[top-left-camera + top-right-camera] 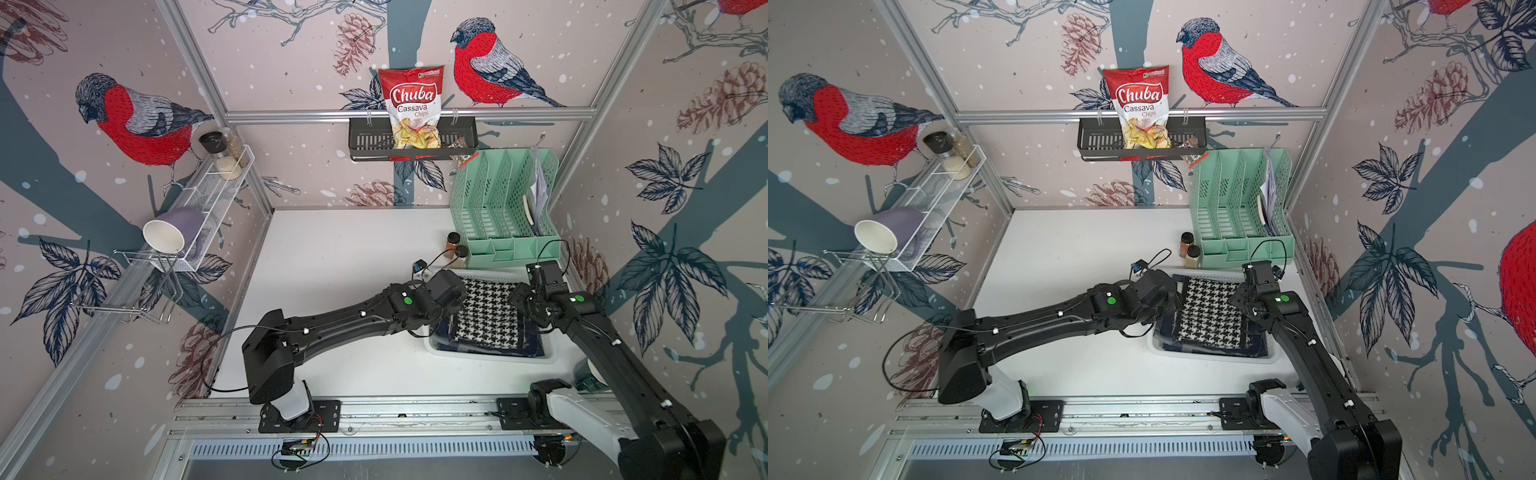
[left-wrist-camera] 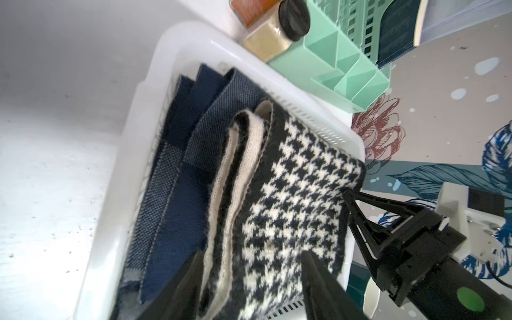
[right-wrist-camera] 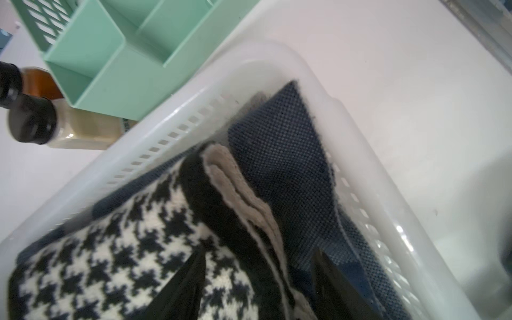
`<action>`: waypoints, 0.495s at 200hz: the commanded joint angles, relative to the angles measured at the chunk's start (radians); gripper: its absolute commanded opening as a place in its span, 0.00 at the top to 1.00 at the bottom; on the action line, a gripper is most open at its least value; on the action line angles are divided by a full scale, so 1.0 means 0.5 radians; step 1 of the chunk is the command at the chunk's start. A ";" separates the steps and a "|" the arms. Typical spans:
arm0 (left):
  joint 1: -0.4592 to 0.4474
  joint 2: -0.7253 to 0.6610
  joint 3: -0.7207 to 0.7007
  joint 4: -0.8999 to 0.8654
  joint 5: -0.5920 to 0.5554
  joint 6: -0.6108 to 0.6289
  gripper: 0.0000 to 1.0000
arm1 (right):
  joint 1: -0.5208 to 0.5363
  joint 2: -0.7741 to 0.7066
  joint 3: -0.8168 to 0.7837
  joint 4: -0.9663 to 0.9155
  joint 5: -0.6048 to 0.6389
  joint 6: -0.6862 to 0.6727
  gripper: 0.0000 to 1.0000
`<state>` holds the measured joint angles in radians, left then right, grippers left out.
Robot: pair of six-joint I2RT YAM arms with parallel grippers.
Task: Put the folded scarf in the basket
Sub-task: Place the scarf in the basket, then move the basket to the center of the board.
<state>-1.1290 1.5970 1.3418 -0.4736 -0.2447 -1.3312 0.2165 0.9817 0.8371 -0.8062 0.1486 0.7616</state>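
Observation:
The folded scarf (image 1: 490, 316) (image 1: 1212, 311), black-and-white houndstooth, lies flat in the white perforated basket (image 1: 490, 358) (image 1: 1208, 359) on top of a navy cloth (image 2: 194, 138) (image 3: 282, 155). My left gripper (image 2: 249, 279) hangs over the basket's left side. Its jaws stand open, one on each side of the scarf's (image 2: 299, 199) folded cream edge. My right gripper (image 3: 257, 277) is over the basket's (image 3: 249, 63) right side, open, with the scarf's (image 3: 110, 249) edge between its spread fingers. In both top views the wrists hide the fingertips.
A mint green file organiser (image 1: 503, 208) stands just behind the basket, with two spice jars (image 1: 456, 249) at its left. On the back wall a black shelf (image 1: 365, 143) holds a chips bag (image 1: 411, 104). A white wire shelf with a cup (image 1: 166, 235) hangs on the left wall.

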 commanded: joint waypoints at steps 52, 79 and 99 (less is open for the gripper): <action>0.286 0.001 -0.190 -0.129 0.140 0.446 0.33 | -0.018 -0.019 0.218 -0.068 0.261 -0.077 0.13; 0.285 0.158 -0.163 -0.055 0.197 0.549 0.34 | -0.151 -0.004 0.249 -0.047 0.266 -0.161 0.08; 0.288 0.261 -0.169 -0.054 0.171 0.541 0.37 | -0.232 0.028 0.263 -0.036 0.289 -0.187 0.07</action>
<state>-0.9894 1.6817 1.2522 -0.5148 -0.1745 -1.1084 0.1375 0.9794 0.9543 -0.8360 0.2501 0.7055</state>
